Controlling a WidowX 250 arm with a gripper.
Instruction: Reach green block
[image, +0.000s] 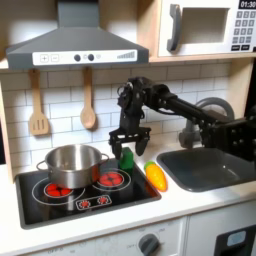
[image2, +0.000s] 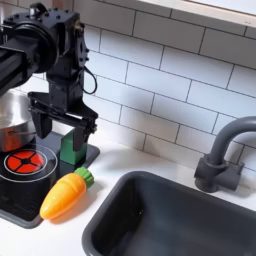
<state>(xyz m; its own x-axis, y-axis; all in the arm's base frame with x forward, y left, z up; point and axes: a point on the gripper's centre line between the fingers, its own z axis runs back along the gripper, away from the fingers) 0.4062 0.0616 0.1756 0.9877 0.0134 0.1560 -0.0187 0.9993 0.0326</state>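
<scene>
The green block (image: 126, 160) (image2: 70, 152) stands upright on the right rear corner of the black stovetop (image: 60, 204), beside the right red burner. My black gripper (image: 127, 143) (image2: 67, 130) hangs directly over it, open, with its fingers (image2: 91, 130) spread wide and pointing down. The fingertips reach about the level of the block's top, one on each side, with gaps between them and the block. Nothing is held.
A steel pot (image: 72, 165) (image2: 12, 118) sits on the left burner. An orange carrot toy (image: 156, 177) (image2: 64, 196) lies close to the block, towards the grey sink (image: 214, 178) (image2: 150, 205). A faucet (image2: 218, 160) stands behind the sink. Wooden utensils (image: 88, 110) hang on the tiled wall.
</scene>
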